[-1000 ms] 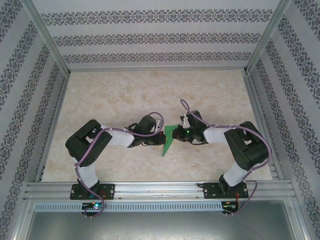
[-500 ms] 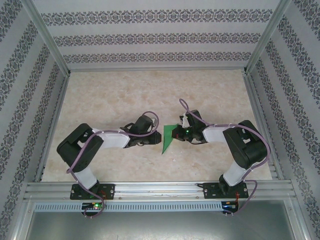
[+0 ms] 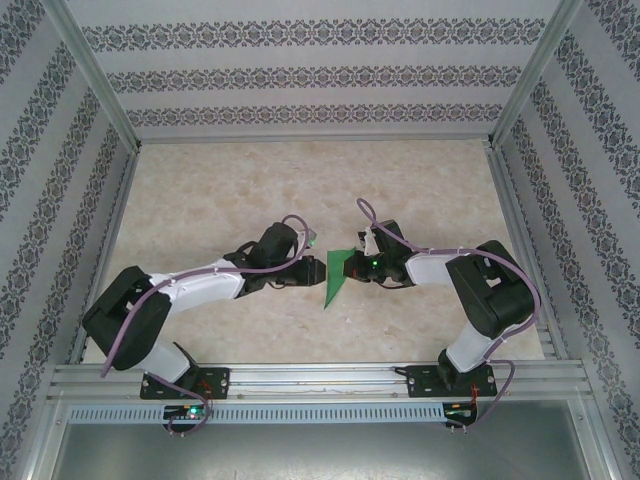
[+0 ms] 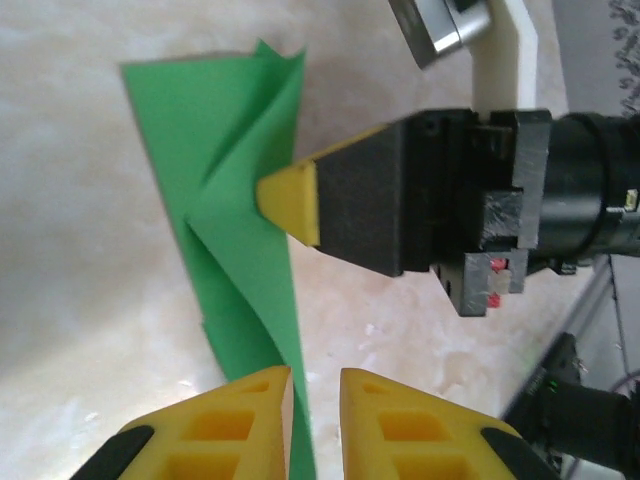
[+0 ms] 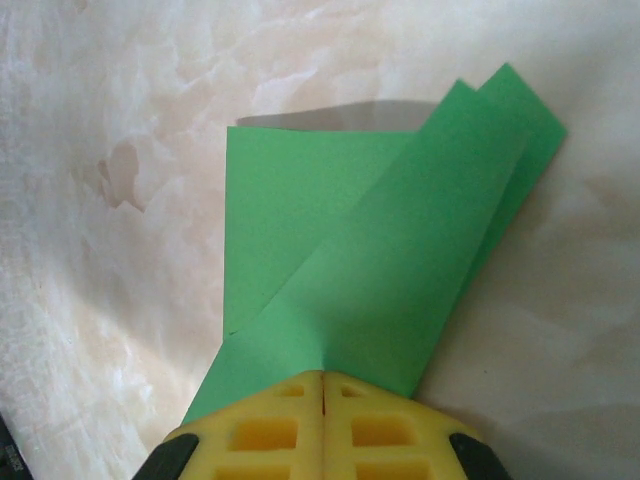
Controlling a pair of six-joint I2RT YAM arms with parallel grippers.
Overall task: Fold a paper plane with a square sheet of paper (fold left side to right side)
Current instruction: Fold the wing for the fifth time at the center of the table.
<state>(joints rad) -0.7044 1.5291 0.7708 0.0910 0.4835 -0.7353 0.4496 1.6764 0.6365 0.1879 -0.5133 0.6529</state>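
Right gripper clamped on a raised flap of the half-folded paper plane, which fans out ahead of its tips. Left gripper slightly parted, gripping nothing; we note the plane's long axis runs straight ahead from its gap.

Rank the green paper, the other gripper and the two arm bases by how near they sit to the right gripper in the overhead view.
From the right gripper:
1. green paper, pinched at its tip.
2. left gripper, just across the paper.
3. right arm's base, near edge, right side.
4. left arm's base, near edge, far left.
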